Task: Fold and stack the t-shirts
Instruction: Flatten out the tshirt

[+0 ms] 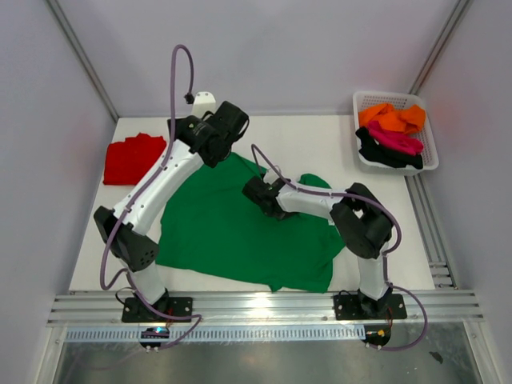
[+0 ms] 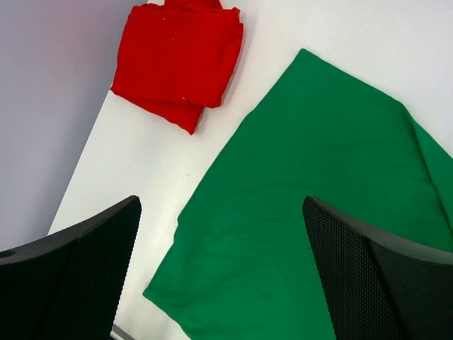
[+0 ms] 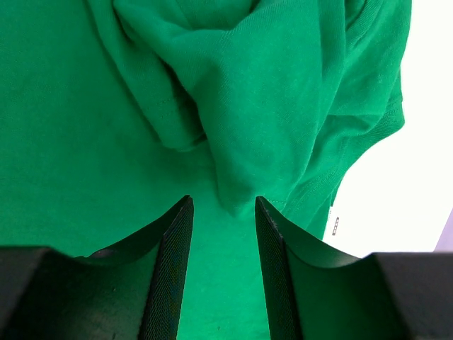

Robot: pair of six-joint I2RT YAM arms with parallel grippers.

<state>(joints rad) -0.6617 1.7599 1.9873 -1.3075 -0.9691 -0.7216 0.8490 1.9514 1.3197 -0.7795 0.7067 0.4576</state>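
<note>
right gripper half-spread, pinching nothing. bright green cotton t-shirt lies spread mid-table. its bunched fold sits dead ahead, tip just between the fingertips, ridge running straight away. right arm is nearer. left gripper gapes wide over the shirt's edge. small white tag: unreadable.

Bright, even, diffuse light falls from above. The white worktop is nearly blown out in the wrist views, and the shadows on it are faint and soft-edged. A glare patch shines on the aluminium rail. Focus is crisp: the green t-shirt shows its weave.
</note>
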